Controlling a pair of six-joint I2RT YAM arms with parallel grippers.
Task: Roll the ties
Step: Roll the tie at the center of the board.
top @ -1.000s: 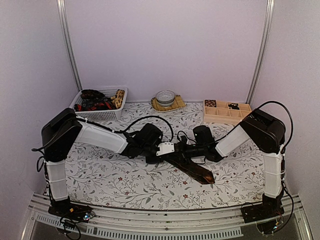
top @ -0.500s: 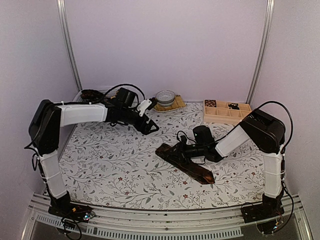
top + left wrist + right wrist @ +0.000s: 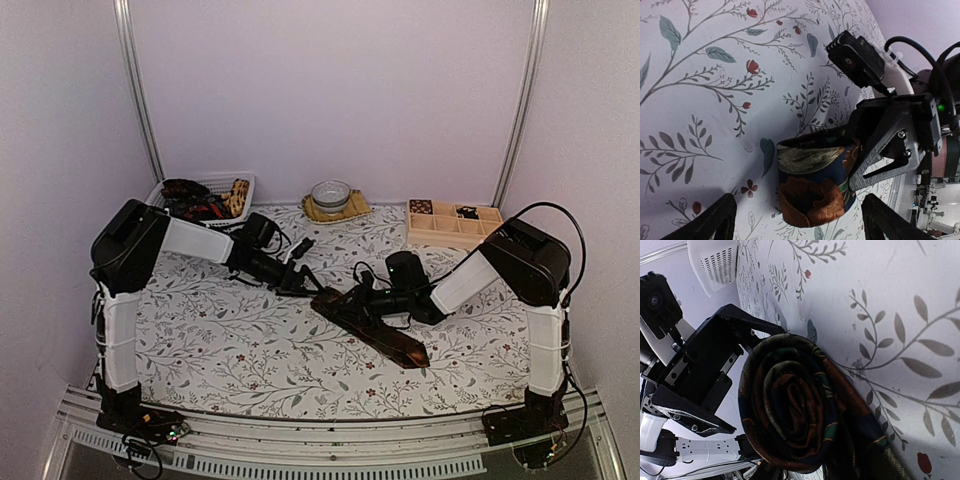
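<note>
Tie half rolled, mid-table
The tie (image 3: 400, 345) has its flat tail nearest me on the table (image 3: 200, 340). My right end effector (image 3: 358, 300) is clamped on its rolled end, and my left end effector (image 3: 303, 283) is spread wide just beside it.

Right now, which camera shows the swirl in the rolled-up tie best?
The right wrist view. The rolled-up tie faces that camera, so its swirl fills the picture. The left wrist view shows only the outside wrap, and from the top it looks small and dark.
</note>
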